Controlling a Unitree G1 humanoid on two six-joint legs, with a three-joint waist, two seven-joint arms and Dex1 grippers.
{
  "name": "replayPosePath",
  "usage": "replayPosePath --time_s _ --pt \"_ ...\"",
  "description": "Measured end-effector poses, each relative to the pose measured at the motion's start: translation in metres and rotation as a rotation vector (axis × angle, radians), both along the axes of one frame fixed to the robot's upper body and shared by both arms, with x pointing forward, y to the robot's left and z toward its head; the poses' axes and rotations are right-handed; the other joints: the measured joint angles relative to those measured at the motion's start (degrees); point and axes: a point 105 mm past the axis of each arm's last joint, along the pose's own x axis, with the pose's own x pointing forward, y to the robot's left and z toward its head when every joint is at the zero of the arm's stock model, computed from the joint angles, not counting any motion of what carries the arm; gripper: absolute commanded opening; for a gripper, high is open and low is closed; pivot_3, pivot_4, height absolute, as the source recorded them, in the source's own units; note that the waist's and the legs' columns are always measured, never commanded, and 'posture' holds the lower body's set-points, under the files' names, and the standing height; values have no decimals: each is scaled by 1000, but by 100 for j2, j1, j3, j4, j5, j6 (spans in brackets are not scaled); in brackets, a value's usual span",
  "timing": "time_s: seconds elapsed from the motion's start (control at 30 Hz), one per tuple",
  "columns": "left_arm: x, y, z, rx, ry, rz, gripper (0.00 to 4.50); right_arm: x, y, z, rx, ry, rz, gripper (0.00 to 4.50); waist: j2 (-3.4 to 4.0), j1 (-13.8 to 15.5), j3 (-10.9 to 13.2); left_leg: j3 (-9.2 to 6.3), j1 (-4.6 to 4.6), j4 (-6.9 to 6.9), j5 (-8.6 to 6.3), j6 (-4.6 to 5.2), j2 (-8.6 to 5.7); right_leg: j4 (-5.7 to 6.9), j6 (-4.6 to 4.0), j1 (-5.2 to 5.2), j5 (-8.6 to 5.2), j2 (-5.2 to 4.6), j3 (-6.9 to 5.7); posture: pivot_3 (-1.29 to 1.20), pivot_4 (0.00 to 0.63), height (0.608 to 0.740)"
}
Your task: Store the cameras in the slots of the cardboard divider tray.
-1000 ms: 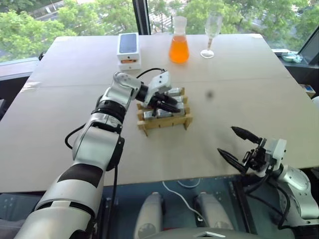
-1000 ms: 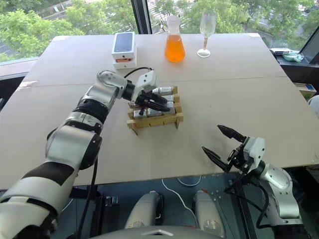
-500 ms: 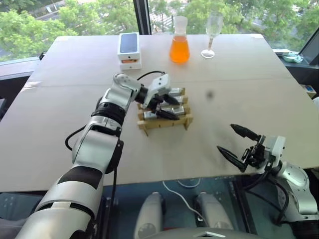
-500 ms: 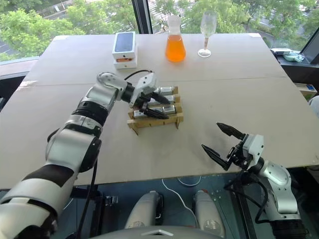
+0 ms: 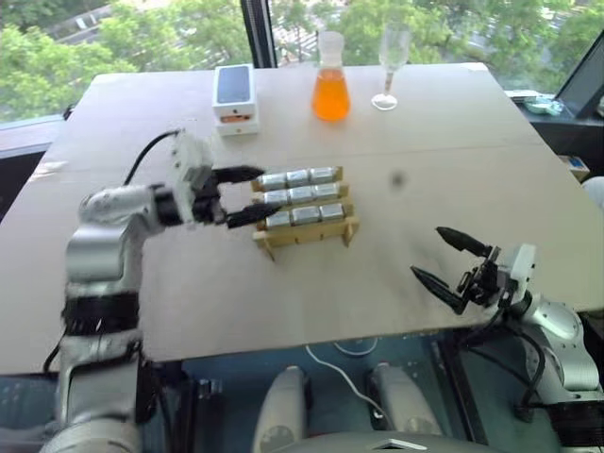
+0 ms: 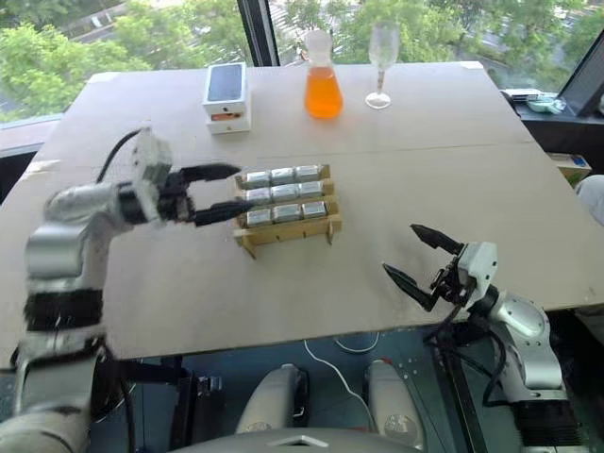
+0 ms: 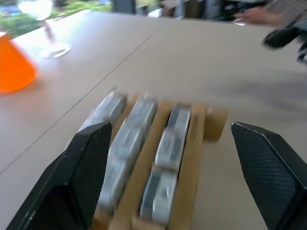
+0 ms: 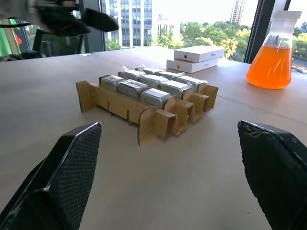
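Nine cameras (image 5: 300,195) sit in the cardboard tray (image 5: 307,232) mid-table (image 5: 453,160). Behind it stand a phone box (image 5: 234,97), a flask (image 5: 330,77) and a glass (image 5: 390,55), left to right.

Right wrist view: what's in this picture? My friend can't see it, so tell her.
A cardboard divider tray full of silver cameras sits on a tan table. Behind it are white phone boxes and an orange-filled flask; open black fingers frame the view.

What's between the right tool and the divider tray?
Bare tabletop. In the left eye view, nothing lies between the open right tool and the divider tray.
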Motion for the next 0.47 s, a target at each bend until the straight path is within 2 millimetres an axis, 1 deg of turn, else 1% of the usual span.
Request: replayPosePath --time_s 0.03,0.07,0.1,0.17,0.2,0.27,0.37,0.47 --pt "-9 8 -13 2 36 41 4086 3 -5 -3 -15 16 -13 4500 -7 30 2 -2 -3 1 0 0 1 -2 0 0 0 0 -4 0 150 740" --pt "-22 20 -26 7 74 105 4086 7 -8 -5 -30 30 -15 4500 -22 69 4 3 -11 9 1 0 -2 -2 -10 0 -5 1 -23 0 150 740" --pt "-33 27 -33 12 94 148 4086 11 -10 -5 -38 32 -11 4500 -32 110 0 0 -9 11 1 1 1 -2 -22 3 -12 0 -30 0 150 740" --pt "-44 31 -33 22 83 178 4086 17 -10 -2 -42 28 -5 4500 -31 199 -2 5 -5 12 2 1 6 -2 -22 5 -14 0 -35 0 150 740" --pt "-48 30 -34 22 71 182 4086 20 -11 0 -43 25 -4 4500 -23 227 -6 11 -3 12 3 2 7 -1 -23 9 -14 -2 -35 0 150 740" --pt "-57 27 -43 19 56 192 4086 29 -14 0 -49 39 -14 4500 -10 226 -15 23 6 12 3 2 8 -2 -24 21 -14 -6 -25 0 150 740" --pt "-55 17 -55 -6 30 200 4086 36 -21 -9 -81 82 -39 4500 -12 229 -16 22 2 13 4 3 1 -2 -25 19 -14 2 -28 0 150 740" --pt "-52 4 -60 -13 13 169 4086 37 -24 -15 -99 105 -38 4500 -12 197 -16 21 -5 8 3 2 -5 -3 -26 13 -13 12 -26 0 150 740"
